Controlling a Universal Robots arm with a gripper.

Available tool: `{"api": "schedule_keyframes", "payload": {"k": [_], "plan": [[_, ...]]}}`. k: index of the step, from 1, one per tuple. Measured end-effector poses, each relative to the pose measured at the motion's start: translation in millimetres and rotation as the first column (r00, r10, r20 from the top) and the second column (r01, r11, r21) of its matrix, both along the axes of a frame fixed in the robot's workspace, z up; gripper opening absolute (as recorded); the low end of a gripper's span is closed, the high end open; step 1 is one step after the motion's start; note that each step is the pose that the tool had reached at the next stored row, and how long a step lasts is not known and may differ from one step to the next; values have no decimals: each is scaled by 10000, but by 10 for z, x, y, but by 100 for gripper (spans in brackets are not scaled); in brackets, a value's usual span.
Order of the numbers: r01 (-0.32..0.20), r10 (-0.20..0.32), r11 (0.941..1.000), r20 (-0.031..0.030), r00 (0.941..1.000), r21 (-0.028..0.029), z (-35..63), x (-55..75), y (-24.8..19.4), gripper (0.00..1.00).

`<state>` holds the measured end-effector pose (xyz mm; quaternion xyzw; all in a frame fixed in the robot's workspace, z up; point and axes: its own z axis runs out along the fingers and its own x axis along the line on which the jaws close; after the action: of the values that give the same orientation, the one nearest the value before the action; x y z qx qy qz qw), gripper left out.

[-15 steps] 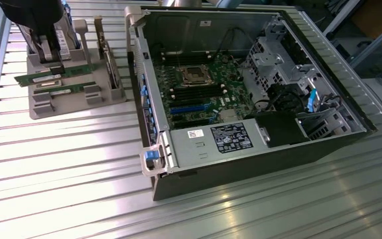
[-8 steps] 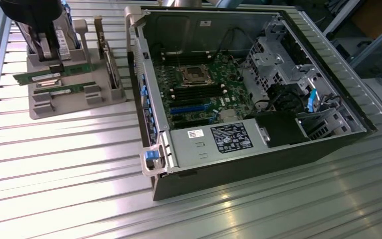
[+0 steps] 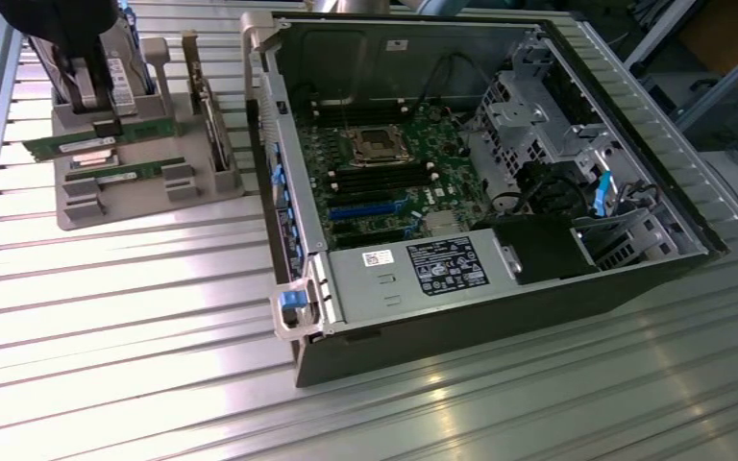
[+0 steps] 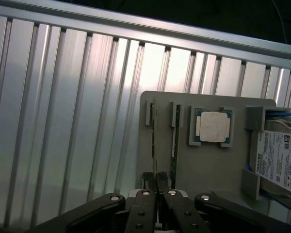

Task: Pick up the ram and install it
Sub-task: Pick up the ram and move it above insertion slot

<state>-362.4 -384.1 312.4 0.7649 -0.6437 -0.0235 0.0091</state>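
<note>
Two green ram sticks are at the exterior view's left, one in a grey holder and one held above it. The farther ram (image 3: 68, 147) has my gripper (image 3: 104, 127) down on it from above. In the wrist view that ram (image 4: 154, 136) stands edge-on and runs in between my fingertips (image 4: 148, 179). My gripper (image 4: 154, 180) is shut on the ram, which is lifted out of its holder slots. The second ram (image 3: 126, 174) (image 4: 174, 141) lies parallel, just beside it. The open computer case (image 3: 472, 173) with its motherboard memory slots (image 3: 369, 178) stands to the exterior view's right.
On the same holder (image 4: 208, 165) sit a square silver processor chip (image 4: 213, 127), a hard drive (image 4: 281, 160) and an upright card with a metal bracket (image 3: 215, 125). The ribbed aluminium table (image 3: 151, 336) spreads around; the case wall (image 3: 266, 144) rises right beside the holder.
</note>
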Motion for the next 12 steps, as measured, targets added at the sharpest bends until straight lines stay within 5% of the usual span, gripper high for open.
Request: {"api": "schedule_keyframes", "payload": {"k": [12], "plan": [[0, 0, 10000, 0, 10000, 0, 122, 0, 0, 13]]}}
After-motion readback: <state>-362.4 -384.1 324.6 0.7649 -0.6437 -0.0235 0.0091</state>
